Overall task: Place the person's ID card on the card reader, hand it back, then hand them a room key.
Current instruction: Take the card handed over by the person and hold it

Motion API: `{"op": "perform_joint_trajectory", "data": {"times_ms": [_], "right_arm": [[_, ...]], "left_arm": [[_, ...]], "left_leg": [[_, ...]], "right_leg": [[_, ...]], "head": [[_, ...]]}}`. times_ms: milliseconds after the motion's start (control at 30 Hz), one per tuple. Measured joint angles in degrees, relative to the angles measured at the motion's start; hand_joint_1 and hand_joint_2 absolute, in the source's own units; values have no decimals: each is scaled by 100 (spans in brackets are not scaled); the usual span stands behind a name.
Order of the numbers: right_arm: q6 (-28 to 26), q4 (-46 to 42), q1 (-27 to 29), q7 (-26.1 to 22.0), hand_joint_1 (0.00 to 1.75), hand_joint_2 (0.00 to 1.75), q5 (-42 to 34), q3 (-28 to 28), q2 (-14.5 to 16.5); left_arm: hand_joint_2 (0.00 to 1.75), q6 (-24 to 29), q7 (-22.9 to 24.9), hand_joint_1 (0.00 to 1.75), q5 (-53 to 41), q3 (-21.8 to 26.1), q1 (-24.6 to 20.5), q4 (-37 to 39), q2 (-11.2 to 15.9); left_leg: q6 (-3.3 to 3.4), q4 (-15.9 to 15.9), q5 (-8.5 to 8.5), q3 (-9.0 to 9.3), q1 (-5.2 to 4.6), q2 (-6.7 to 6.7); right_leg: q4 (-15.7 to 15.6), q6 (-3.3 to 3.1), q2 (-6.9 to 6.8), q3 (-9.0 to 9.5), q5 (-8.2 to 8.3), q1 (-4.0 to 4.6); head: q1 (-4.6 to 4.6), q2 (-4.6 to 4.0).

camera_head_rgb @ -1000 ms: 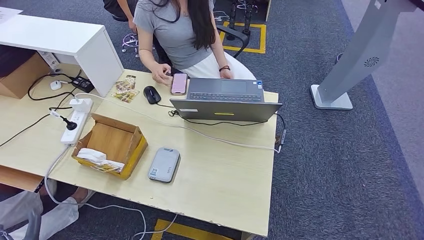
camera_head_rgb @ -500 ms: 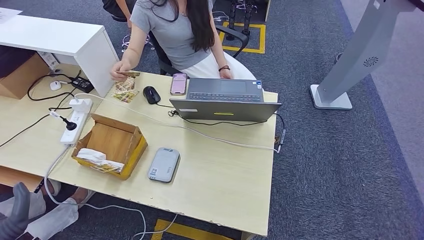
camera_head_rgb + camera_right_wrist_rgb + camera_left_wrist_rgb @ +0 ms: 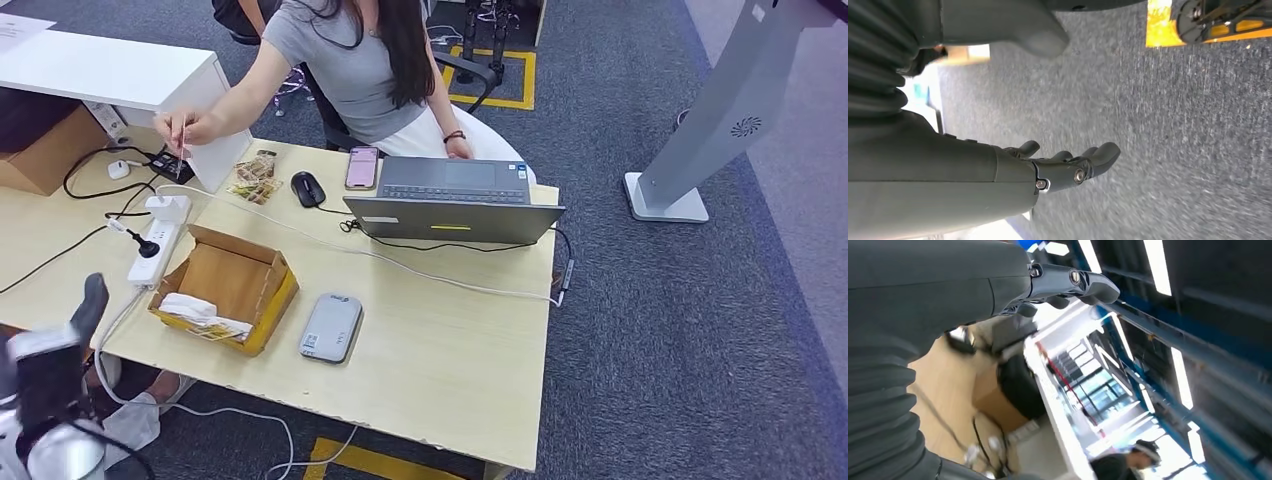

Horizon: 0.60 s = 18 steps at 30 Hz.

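Grey and flat, the card reader [image 3: 330,328] lies on the wooden desk [image 3: 440,350] just beside the open cardboard box [image 3: 225,287], its long axis running roughly from the robot's edge of the desk toward the laptop [image 3: 452,200], slightly slanted.

The ID card [image 3: 183,135] is pinched in the person's hand [image 3: 182,127], held out above the far left part of the desk, over the power strip [image 3: 158,238] and its cables. The card appears edge-on and upright, long axis close to vertical; its face cannot be made out.

Left hand [image 3: 62,352]: raised at the near left corner of the desk, well apart from the card, fingers extended and spread, nothing in its grasp. Right hand [image 3: 1068,167]: hanging over the carpet, fingers loosely curled yet parted, holding nothing.

Probable faults from this state:
- The card is thin and presented on edge. A grasp that closes off-centre would likely let it slip down onto the power strip or into the box.
- The reach passes over loose cables. A low approach could snag them.
- Contact with the person's hand is possible if the closing is mistimed.
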Motion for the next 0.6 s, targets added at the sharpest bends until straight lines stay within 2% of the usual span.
{"op": "perform_joint_trajectory", "data": {"times_ms": [100,167,233,400,600], "right_arm": [[32,-18,-59,107,0,0,20,99,-36],[50,-27,-72,120,0,0,-2,130,-46],[56,-30,-76,143,0,0,-28,153,-49],[55,-30,-68,187,0,0,-63,171,-50],[55,-32,-69,192,0,0,-61,171,-50]], "left_arm": [[175,-234,1318,0,-1965,-576,-1056,946,822],[175,-559,1966,0,-2693,-989,-1681,1544,1227],[175,-807,2369,0,-3046,-1335,-2123,2006,1506],[175,-866,2583,0,-3153,-1813,-2562,2640,1899],[175,-857,2588,0,-3154,-1965,-2635,2882,2066]], "left_leg": [[-9,0,23,-10,1,1],[-12,0,31,-15,1,6],[-11,0,34,-19,0,21],[-11,1,34,-31,-1,51],[-11,1,34,-47,-1,52]], "right_leg": [[14,-10,4,-17,20,1],[17,-10,13,-22,34,1],[19,-9,31,-24,48,1],[17,-11,60,-41,56,0],[17,-11,61,-61,56,1]], "head": [[0,0],[1,0],[1,0],[1,0],[1,0]]}}
